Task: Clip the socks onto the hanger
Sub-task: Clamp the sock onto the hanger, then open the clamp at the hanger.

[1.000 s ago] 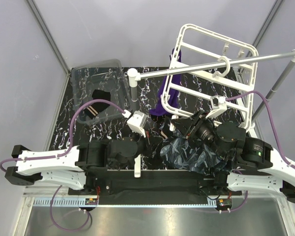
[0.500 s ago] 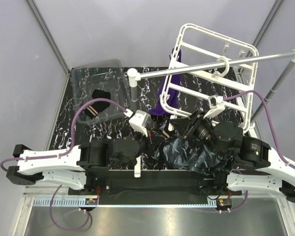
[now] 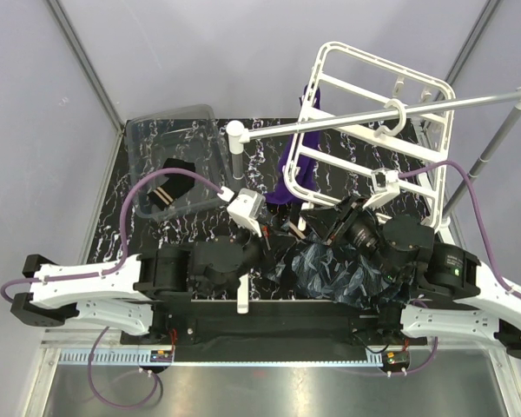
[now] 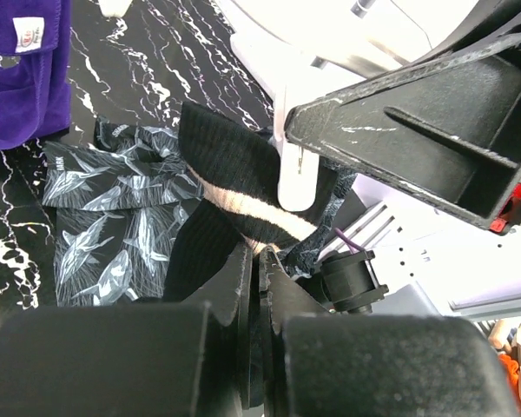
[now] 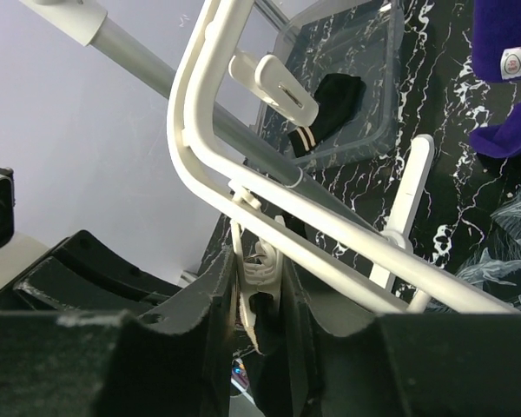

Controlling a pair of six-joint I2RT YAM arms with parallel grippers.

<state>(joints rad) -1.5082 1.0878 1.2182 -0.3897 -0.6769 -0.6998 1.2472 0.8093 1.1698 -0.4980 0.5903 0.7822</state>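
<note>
Hanger clip (image 5: 261,261) — in right hand (image 5: 259,280), wrist-view

Bright, even light, soft shadows; the left pincer (image 4: 259,261) looms dark, slightly blurred.

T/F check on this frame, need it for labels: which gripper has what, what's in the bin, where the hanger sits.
1. The left gripper is shut on a black sock with a beige stripe. True.
2. The right gripper is open and empty. False: it is closed on a white plastic clip of the large white plastic hanger.
3. The clear plastic bin is empty. False: a black striped sock lies in it.
4. A navy shark-print garment lies on the black marbled table. True.
5. The hanger lies flat on the table. False: its hook hangs on the grey metal rod.
</note>
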